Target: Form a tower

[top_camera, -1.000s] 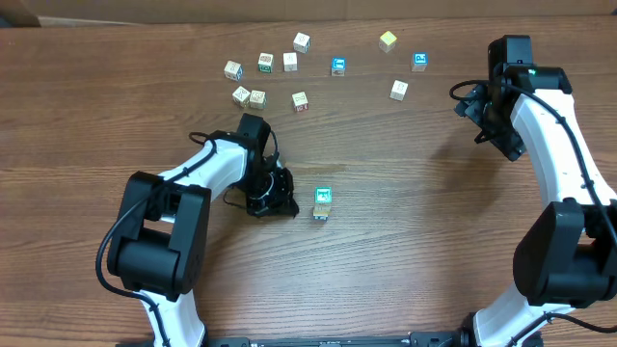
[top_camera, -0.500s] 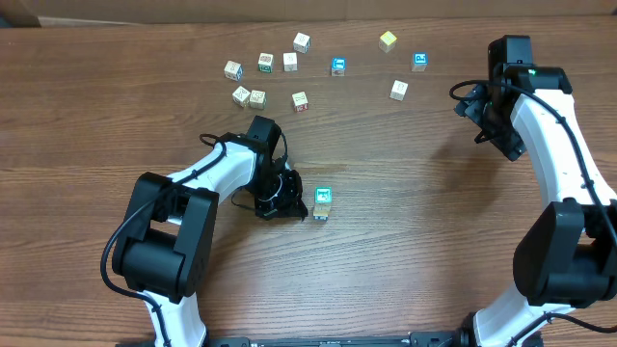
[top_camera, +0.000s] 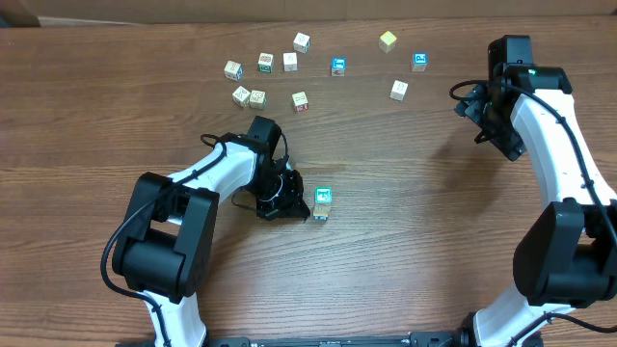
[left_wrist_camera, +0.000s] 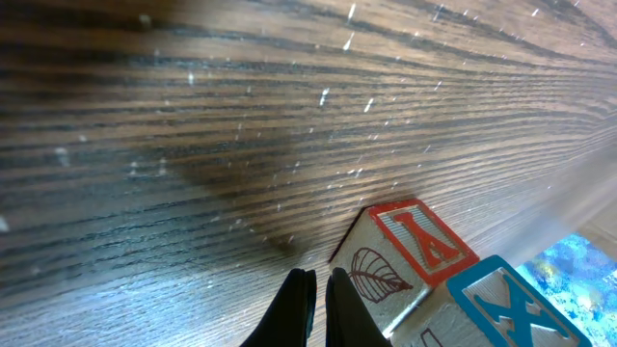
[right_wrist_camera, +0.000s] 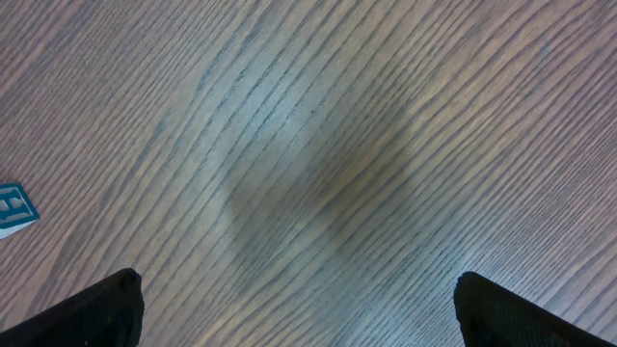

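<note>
Shut tight, the left gripper [top_camera: 301, 208] lies low over the brown wood-grain table [top_camera: 434, 251] in the overhead view. Nothing is between its jaws, and its tips point at the tower [top_camera: 323, 201]. The tower is a narrow stack of small pale wooden cubes topped by a cyan-green printed face. It stands upright near the middle of the table, just beside those tips. Whether they touch it cannot be told from above. Well apart, near the table's other side, the right gripper [top_camera: 509, 145] hangs over bare wood. Eleven loose cubes [top_camera: 290, 62], pale wood with coloured prints, lie scattered along the far part of the table, clear of both arms.

From the left wrist, the two dark fingers [left_wrist_camera: 297, 310] meet with only a hairline between them and hold nothing. Just beside them is the tower's lowest block, a red-lettered cube [left_wrist_camera: 410, 253] with a leaf drawing on its near face, resting on the wood. Stacked against it is a blue-lettered cube [left_wrist_camera: 501, 306], and past that is a blurred cyan patch. Contact between fingers and block cannot be made out.

From the right wrist, the fingers [right_wrist_camera: 101, 310] stand at the frame's two lower corners. They are spread wide over bare table with nothing between them. A blue-printed cube [right_wrist_camera: 13, 208] is cut off by the left edge.
</note>
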Motion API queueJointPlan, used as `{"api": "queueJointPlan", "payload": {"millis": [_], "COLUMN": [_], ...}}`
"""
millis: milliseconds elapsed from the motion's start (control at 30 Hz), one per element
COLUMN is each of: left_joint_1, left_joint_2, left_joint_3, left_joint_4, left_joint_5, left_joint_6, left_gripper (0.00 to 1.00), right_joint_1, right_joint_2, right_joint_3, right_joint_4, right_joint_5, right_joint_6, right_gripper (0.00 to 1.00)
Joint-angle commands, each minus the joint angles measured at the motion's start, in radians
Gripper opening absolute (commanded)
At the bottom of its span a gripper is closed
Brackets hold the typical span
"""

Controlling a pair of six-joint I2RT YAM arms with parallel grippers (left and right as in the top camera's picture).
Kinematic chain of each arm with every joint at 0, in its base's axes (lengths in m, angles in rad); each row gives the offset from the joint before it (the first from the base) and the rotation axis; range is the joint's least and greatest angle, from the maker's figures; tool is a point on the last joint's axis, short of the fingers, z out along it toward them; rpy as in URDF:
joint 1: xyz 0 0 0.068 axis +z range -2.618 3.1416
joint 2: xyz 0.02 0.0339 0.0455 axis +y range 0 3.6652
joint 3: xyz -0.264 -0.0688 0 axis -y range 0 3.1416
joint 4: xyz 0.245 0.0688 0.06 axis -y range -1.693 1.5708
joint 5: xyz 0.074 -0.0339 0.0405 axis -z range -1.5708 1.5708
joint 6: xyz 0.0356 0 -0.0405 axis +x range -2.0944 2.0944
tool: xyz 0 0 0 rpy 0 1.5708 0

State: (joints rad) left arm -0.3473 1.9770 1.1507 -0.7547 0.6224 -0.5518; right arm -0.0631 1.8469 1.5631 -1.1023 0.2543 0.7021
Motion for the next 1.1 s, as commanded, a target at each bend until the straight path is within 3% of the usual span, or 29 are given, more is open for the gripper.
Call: {"api": "queueJointPlan", "payload": {"millis": [0, 367, 1067], "left_joint_1": [-0.007, -0.007, -0.009], "left_joint_2": [-0.019, -0.019, -0.019], "left_joint_3": [-0.017, -0.09, -0.09], "left_joint_4": [0.001, 0.076, 0.08], "left_joint_5": [0.001, -0.001, 0.071], "left_joint_6": [-0.014, -0.062, -0.062], "left_gripper": [0.04, 0.04, 0.04], "right_joint_1": [0.0, 0.0, 0.0], "right_joint_2": [-0.004, -0.004, -0.004], "right_joint_3": [-0.005, -0.005, -0.005], "right_joint_4": [0.002, 0.001, 0.001], "right_joint_5": [0.014, 0.014, 0.014], "right_joint_6": [-0.003, -0.003, -0.003], "right_gripper": [1.0, 1.0, 1.0]}}
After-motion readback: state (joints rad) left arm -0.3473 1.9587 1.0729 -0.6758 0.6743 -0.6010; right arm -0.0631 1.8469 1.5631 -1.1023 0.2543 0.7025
